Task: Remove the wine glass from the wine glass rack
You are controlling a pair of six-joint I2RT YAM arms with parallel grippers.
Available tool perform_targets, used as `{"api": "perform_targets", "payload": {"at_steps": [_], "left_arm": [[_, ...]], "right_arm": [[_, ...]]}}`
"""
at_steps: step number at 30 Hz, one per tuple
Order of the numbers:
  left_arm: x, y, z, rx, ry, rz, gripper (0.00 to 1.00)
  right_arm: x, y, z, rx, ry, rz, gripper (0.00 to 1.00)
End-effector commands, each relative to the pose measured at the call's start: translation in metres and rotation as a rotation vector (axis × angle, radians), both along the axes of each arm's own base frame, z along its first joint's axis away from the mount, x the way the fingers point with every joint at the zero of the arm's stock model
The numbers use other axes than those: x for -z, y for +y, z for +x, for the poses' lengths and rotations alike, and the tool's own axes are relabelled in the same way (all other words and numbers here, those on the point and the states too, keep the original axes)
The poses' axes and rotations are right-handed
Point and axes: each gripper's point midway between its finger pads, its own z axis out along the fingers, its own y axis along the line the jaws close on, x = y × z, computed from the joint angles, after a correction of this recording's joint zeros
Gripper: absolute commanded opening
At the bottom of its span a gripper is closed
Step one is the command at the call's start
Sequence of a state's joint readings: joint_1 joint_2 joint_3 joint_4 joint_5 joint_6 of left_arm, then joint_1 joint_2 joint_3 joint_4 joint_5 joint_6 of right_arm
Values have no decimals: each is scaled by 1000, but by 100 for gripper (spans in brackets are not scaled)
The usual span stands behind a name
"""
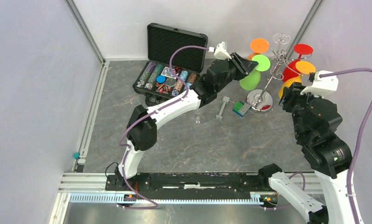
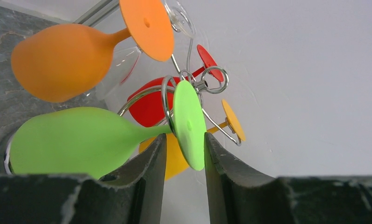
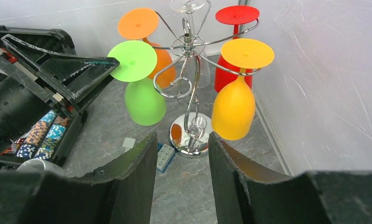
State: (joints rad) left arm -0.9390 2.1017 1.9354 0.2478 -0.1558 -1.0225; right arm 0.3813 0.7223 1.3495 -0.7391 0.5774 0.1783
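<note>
The grey tabletop (image 1: 198, 144) carries an open black poker-chip case (image 1: 175, 44) toward its far edge. The wine glass rack (image 1: 256, 98) stands near the far right corner. The green wine glass (image 2: 72, 140) hangs upside down from it, alongside orange (image 2: 58, 60), yellow (image 3: 233, 112), red (image 3: 223, 79) and clear (image 3: 200, 70) glasses. The left gripper (image 2: 185, 136) straddles the green glass's round foot (image 2: 189, 121), jaws apart: one finger touches the disc, with a sliver of gap at the other. The right gripper (image 3: 182, 134) hovers just off the rack's near right side, jaws parted on nothing. A small blue-green block (image 1: 241, 109) lies beside the rack's base.
</note>
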Motion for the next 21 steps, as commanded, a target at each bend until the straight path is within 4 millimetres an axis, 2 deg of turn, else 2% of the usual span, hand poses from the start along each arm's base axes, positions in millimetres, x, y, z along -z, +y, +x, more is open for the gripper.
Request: {"api": "perform_targets", "payload": {"at_steps": [1, 3, 7, 10, 14, 21], "left_arm": [[-31, -3, 0, 3, -2, -86, 39], [-32, -4, 0, 10, 5, -89, 36], [-35, -4, -2, 23, 9, -95, 23], [-36, -5, -2, 27, 9, -85, 19], [-37, -4, -3, 33, 17, -80, 6], [-43, 4, -6, 15, -5, -47, 3]], "right_arm": [[-2, -4, -2, 20, -19, 4, 49], [-3, -5, -3, 24, -26, 7, 49], [-5, -7, -5, 30, -43, 15, 47], [-6, -8, -7, 33, -51, 20, 46], [-5, -9, -8, 38, -53, 21, 45], [-5, -9, -7, 39, -57, 23, 44]]}}
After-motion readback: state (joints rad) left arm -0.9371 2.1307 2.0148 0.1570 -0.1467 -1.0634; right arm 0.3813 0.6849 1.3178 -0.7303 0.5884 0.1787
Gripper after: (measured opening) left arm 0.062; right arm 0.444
